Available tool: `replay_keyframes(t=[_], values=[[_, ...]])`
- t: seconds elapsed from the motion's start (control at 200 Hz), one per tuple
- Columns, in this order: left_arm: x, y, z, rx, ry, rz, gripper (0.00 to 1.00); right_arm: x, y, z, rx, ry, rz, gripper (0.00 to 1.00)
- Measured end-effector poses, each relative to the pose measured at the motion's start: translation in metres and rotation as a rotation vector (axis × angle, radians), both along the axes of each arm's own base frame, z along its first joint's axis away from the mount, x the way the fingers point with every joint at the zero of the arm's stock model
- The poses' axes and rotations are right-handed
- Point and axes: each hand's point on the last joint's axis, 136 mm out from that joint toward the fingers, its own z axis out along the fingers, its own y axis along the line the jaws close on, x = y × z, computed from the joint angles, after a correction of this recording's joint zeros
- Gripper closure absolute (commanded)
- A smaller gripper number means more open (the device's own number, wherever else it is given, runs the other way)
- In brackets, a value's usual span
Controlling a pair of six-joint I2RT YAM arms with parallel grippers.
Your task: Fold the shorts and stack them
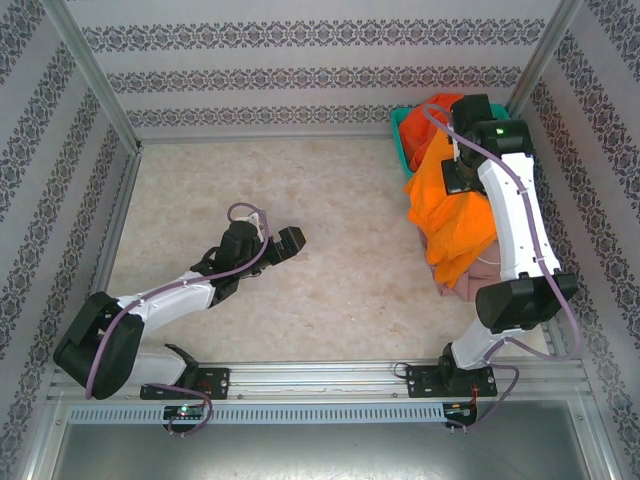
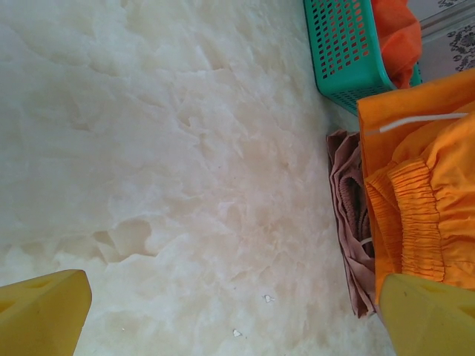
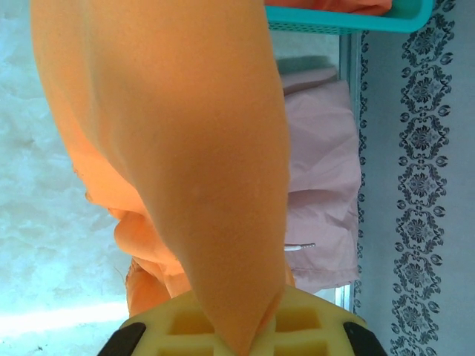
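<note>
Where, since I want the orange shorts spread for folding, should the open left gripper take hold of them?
Probably the gathered waistband of the orange shorts, approached from their left, table-centre side. That elastic edge hangs facing the left gripper, over the pink shorts, while the right gripper pinches another part of the cloth.

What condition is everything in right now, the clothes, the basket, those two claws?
orange shorts: pinched, partly lifted, unfolded
pink shorts: lying on the table, partly under the orange shorts
red-orange shorts: bunched in the teal basket
teal basket: upright, holding the red-orange shorts
left gripper: open, empty
right gripper: shut on the orange shorts
</note>
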Motion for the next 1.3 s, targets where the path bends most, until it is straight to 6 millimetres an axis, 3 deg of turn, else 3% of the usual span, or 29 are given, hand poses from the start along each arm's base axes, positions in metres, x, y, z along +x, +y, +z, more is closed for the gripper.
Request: replay_keyframes(t=[0.175, 0.49, 0.814, 0.964, 1.009, 1.084, 1.134, 1.159, 1.299], values=[[0.003, 0.004, 0.0, -0.002, -0.001, 0.011, 0.0, 0.001, -0.019, -0.011, -0.007, 0.038, -0.047, 1.0], [0.005, 0.006, -0.004, -0.006, 0.014, 0.008, 0.0, 0.003, -0.068, -0.054, -0.068, 0.124, -0.113, 1.0], [0.005, 0.006, -0.016, 0.0, 0.047, -0.001, 0.0, 0.024, -0.118, -0.072, -0.179, 0.099, -0.147, 0.96], [0.004, 0.005, -0.019, 0.001, 0.056, -0.006, 0.0, 0.034, -0.141, -0.094, -0.246, 0.146, -0.177, 0.95], [0.005, 0.005, -0.019, 0.001, 0.058, -0.005, 0.0, 0.037, -0.146, -0.102, -0.268, 0.168, -0.182, 0.89], [0.006, 0.007, -0.02, 0.001, 0.058, -0.001, 0.0, 0.04, -0.154, -0.114, -0.313, 0.208, -0.187, 0.7], [0.006, 0.007, -0.02, 0.001, 0.058, 0.002, 0.0, 0.042, -0.159, -0.121, -0.341, 0.226, -0.205, 0.29], [0.006, 0.008, -0.02, 0.001, 0.058, 0.002, 0.0, 0.042, -0.162, -0.124, -0.357, 0.237, -0.209, 0.18], [0.007, 0.009, -0.02, 0.001, 0.058, 0.007, 0.0, 0.04, -0.174, -0.125, -0.396, 0.257, -0.261, 0.03]])
